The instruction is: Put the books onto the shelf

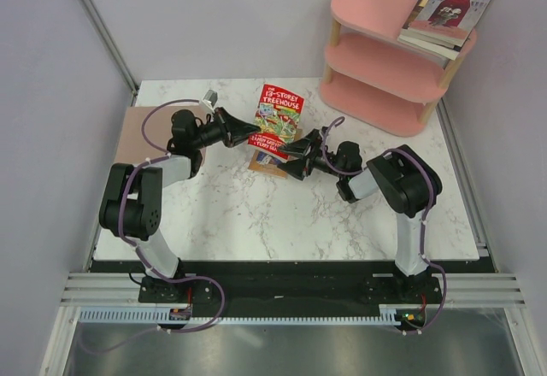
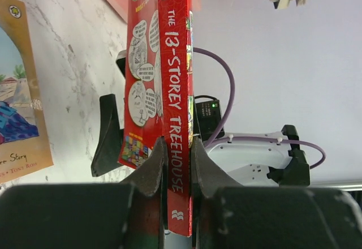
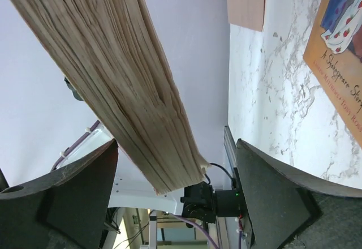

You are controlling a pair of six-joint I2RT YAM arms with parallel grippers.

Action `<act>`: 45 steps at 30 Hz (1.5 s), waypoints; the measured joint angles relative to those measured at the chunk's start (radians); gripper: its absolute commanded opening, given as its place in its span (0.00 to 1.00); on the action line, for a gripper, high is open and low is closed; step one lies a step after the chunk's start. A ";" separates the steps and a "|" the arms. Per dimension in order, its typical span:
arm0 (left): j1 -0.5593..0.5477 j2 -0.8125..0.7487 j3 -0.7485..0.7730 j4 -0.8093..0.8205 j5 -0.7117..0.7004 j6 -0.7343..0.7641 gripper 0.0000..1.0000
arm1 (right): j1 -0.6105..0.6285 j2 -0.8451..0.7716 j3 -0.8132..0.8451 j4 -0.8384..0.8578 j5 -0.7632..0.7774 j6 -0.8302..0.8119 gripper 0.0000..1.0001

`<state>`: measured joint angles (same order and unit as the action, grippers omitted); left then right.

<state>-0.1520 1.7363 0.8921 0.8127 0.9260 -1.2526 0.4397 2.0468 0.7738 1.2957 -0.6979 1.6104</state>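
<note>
A red "Treehouse" book point(image 1: 278, 113) is held up off the table, tilted, with my left gripper point(image 1: 246, 132) shut on its spine edge. The left wrist view shows the red spine point(image 2: 176, 90) pinched between both fingers. My right gripper point(image 1: 297, 155) stands open around the book's other side. There the page edges point(image 3: 113, 73) pass between the wide fingers with gaps on both sides. A tan book point(image 1: 267, 162) lies flat on the table under the grippers, also seen as the tan book point(image 3: 339, 62) and the tan book point(image 2: 17, 90). The pink shelf point(image 1: 376, 60) stands at the back right.
Other books point(image 1: 444, 17) lie stacked on the shelf's top board at its right end. A plain brown mat point(image 1: 137, 132) lies at the table's left edge, behind my left arm. White marbled table point(image 1: 282, 222) stretches in front of the grippers.
</note>
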 measured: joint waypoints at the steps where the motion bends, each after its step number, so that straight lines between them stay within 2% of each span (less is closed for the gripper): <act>1: -0.001 0.000 -0.003 0.018 0.000 -0.011 0.02 | 0.005 0.000 0.002 0.000 0.003 0.009 0.85; 2: -0.001 0.000 -0.006 0.029 0.000 -0.018 0.02 | 0.010 0.000 0.004 0.000 0.005 0.018 0.71; 4: -0.001 0.000 -0.011 0.050 0.001 -0.030 0.02 | 0.024 0.001 0.008 0.005 0.017 0.032 0.53; 5: -0.001 0.001 -0.013 0.055 0.001 -0.034 0.02 | 0.029 0.001 0.011 0.008 0.020 0.037 0.36; 6: -0.001 0.002 -0.016 0.058 0.001 -0.035 0.02 | 0.034 0.001 0.012 0.013 0.025 0.046 0.28; 8: 0.000 0.006 -0.022 0.058 0.001 -0.036 0.02 | 0.037 0.000 0.013 0.035 0.038 0.062 0.19; 11: 0.005 0.012 -0.032 0.058 -0.007 -0.036 0.02 | 0.035 0.000 0.011 0.041 0.040 0.068 0.11; 13: 0.007 0.016 -0.035 0.058 -0.007 -0.036 0.02 | 0.036 -0.004 0.008 0.038 0.041 0.063 0.08; 16: 0.009 0.019 -0.037 0.043 -0.007 -0.026 0.10 | 0.034 -0.034 -0.006 0.020 0.042 0.031 0.04; 18: 0.013 0.019 -0.036 0.016 -0.007 0.003 0.23 | 0.028 -0.078 -0.017 -0.014 0.042 -0.022 0.00; 22: 0.013 0.014 -0.021 -0.116 -0.007 0.103 0.49 | 0.019 -0.239 -0.023 -0.233 0.049 -0.197 0.00; 24: 0.007 -0.002 -0.006 -0.226 -0.009 0.189 0.53 | 0.016 -0.329 -0.021 -0.397 0.071 -0.304 0.00; 27: 0.002 -0.035 0.034 -0.399 -0.031 0.317 0.54 | -0.013 -0.448 -0.019 -0.635 0.117 -0.469 0.00; 31: 0.005 -0.070 0.076 -0.515 -0.053 0.425 0.54 | -0.090 -0.544 -0.019 -0.805 0.148 -0.592 0.00; 37: 0.007 -0.077 0.080 -0.589 -0.061 0.489 0.54 | -0.211 -0.640 -0.023 -0.917 0.152 -0.702 0.02; 45: 0.007 -0.077 0.071 -0.603 -0.061 0.515 0.53 | -0.277 -0.723 -0.023 -1.007 0.122 -0.787 0.04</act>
<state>-0.1452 1.6592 0.9634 0.2096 0.8650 -0.7376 0.1623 1.3235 0.7509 0.2882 -0.5755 0.8230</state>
